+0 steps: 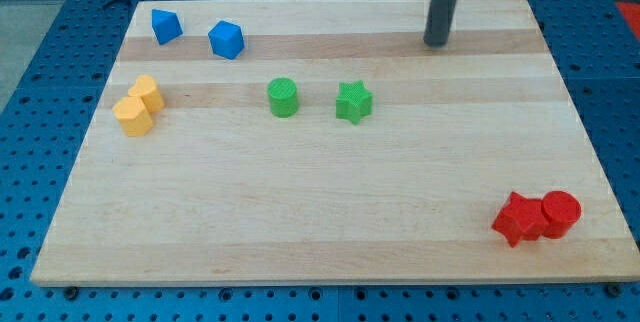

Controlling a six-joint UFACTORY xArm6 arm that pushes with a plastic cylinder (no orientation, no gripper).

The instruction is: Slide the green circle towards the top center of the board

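- The green circle (283,97) is found in the upper half of the surface (300,222), left of centre, standing upright and clear of all other blocks.
- The task is judged not yet begun: the circle is still well short of the top centre, and no contact with it is seen.
- No pincer is fitted, so no wide, narrow or holding state applies; the arm ends in a rod, and my tip (436,44) is placed near the top edge, right of centre, well apart from the circle.
- To push the circle upward, the tip is judged to need repositioning below it, toward the view's bottom.
- A green star (353,101) is noted just to the circle's right, near but not touching; it may be clipped on the approach.
- Two blue blocks (226,39) lie up and to the left, outside the likely path.
- Two yellow blocks (139,106) at the left edge and two red blocks (537,217) at the bottom right are noted as no obstruction.
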